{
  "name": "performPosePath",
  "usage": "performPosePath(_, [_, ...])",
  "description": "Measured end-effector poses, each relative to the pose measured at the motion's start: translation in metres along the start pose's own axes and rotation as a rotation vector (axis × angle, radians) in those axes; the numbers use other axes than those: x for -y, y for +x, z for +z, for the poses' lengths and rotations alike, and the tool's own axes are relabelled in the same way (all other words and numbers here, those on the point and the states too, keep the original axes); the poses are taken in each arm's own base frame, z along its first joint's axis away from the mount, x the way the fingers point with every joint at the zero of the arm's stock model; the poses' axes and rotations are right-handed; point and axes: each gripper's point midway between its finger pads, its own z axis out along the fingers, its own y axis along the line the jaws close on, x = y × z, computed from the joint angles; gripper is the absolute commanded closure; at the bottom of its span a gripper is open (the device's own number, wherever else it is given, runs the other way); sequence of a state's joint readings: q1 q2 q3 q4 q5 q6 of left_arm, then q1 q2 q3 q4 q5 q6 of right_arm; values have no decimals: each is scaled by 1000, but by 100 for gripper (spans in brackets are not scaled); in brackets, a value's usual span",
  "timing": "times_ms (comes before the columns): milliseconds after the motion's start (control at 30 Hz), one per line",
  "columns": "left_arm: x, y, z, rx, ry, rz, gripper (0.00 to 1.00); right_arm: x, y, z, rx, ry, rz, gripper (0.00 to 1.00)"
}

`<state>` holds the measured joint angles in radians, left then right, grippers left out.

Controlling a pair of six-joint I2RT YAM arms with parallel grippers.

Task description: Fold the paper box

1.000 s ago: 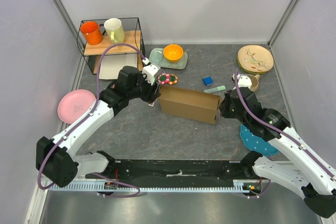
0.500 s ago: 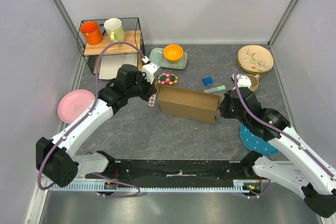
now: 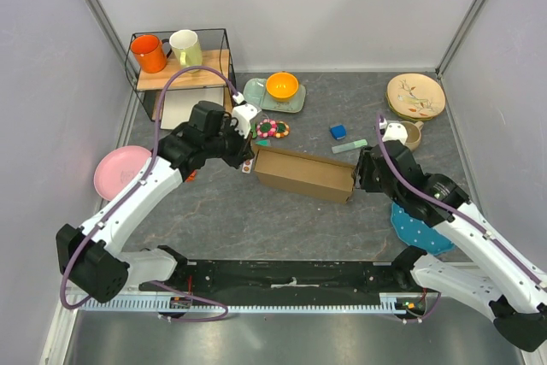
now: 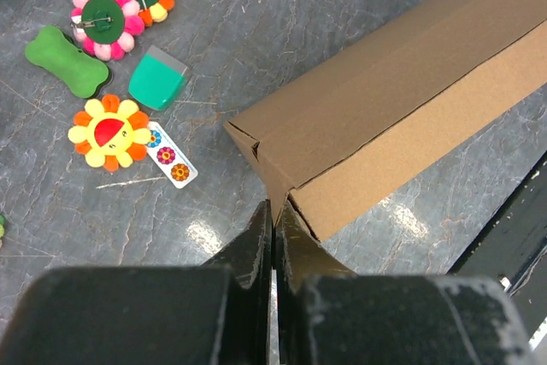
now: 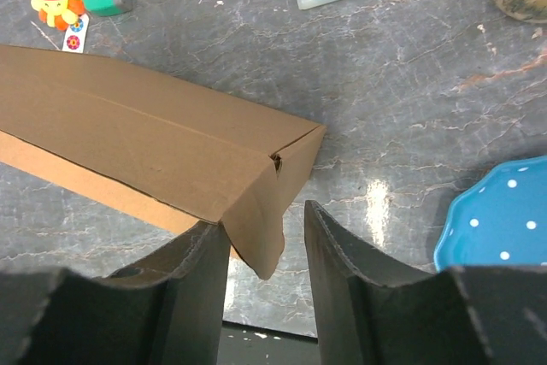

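The paper box (image 3: 303, 173) is a long brown cardboard box held up above the middle of the table. My left gripper (image 3: 249, 162) is at its left end. In the left wrist view this gripper (image 4: 275, 211) is shut, with a corner flap of the box (image 4: 402, 117) running down between its fingertips. My right gripper (image 3: 359, 179) is at the box's right end. In the right wrist view it (image 5: 265, 221) stands open, and a bent end flap of the box (image 5: 145, 138) hangs between its fingers, against the left finger and apart from the right one.
A wire rack (image 3: 179, 61) with two mugs stands back left, above a white sheet (image 3: 182, 110). A pink plate (image 3: 124, 170) lies left. Behind the box are an orange bowl (image 3: 282, 85), small toys (image 3: 273, 128), a blue block (image 3: 338, 132) and a green marker (image 3: 349, 146). A patterned plate (image 3: 415, 96) and a blue dotted plate (image 3: 419, 230) lie right.
My left gripper has shut at the box's left corner and moved slightly. My right gripper has opened off the right end flap. The box is now lower and flatter.
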<state>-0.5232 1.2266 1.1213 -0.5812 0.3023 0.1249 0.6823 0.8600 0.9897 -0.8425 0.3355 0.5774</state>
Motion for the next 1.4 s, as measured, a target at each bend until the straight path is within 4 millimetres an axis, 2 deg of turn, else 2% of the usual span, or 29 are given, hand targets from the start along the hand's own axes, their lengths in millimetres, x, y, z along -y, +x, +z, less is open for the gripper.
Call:
performPosePath(233, [-1, -3, 5, -16, 6, -6, 98, 3, -4, 5, 0, 39, -35, 56])
performPosePath(333, [-2, -4, 7, -22, 4, -8, 98, 4, -3, 6, -10, 44, -51, 55])
performPosePath(533, [-7, -7, 13, -30, -11, -21, 98, 9, 5, 7, -48, 63, -87, 61])
performPosePath(667, [-10, -10, 16, -37, -19, -30, 98, 12, 8, 7, -60, 73, -102, 70])
performPosePath(767, [-12, -11, 18, -42, -30, -38, 98, 13, 9, 9, -67, 82, -113, 83])
performPosePath(1067, [-14, -11, 19, -46, -39, -46, 98, 9, 3, 11, -59, 82, -110, 92])
performPosePath(1167, [-15, -10, 18, -50, -49, -46, 98, 7, -1, 10, -51, 78, -104, 89])
performPosePath(1267, [-16, -9, 17, -58, -56, -47, 98, 5, -6, 10, -39, 79, -98, 71])
performPosePath(1400, [-16, -9, 19, -66, -56, -48, 98, 4, -11, 14, -28, 90, -93, 60])
